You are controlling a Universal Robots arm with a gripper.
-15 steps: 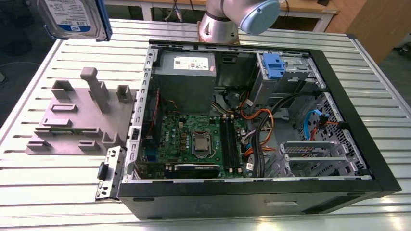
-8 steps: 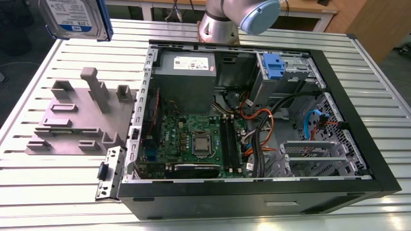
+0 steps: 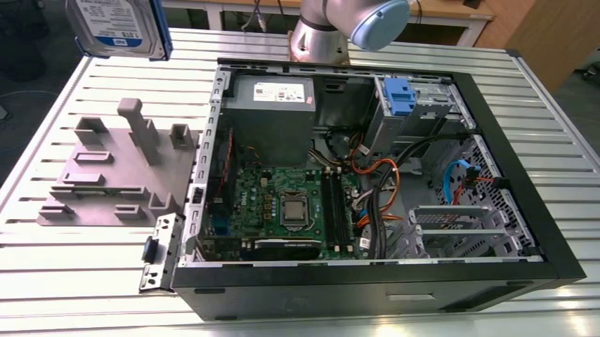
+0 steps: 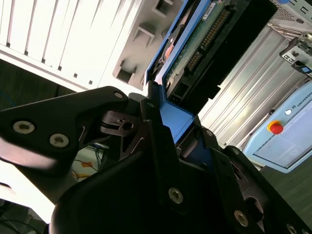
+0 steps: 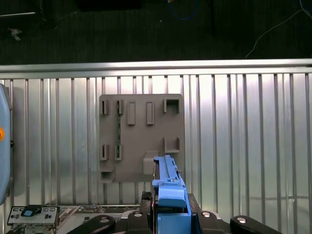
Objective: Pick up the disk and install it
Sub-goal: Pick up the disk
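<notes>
The disk hangs in the air at the far edge of the exterior view's left, above the slatted table, showing its white-and-blue label and blue bracket. In the second wrist view my gripper is shut on the disk by its blue bracket, with the green circuit board facing the camera. In the first wrist view the disk is edge-on between my gripper's black fingers. It is well above the grey holder.
An open computer case lies in the middle of the table, with a motherboard, cables, a grey power supply and a drive bay with a blue latch. The grey moulded holder is at the case's left. The arm's base stands behind the case.
</notes>
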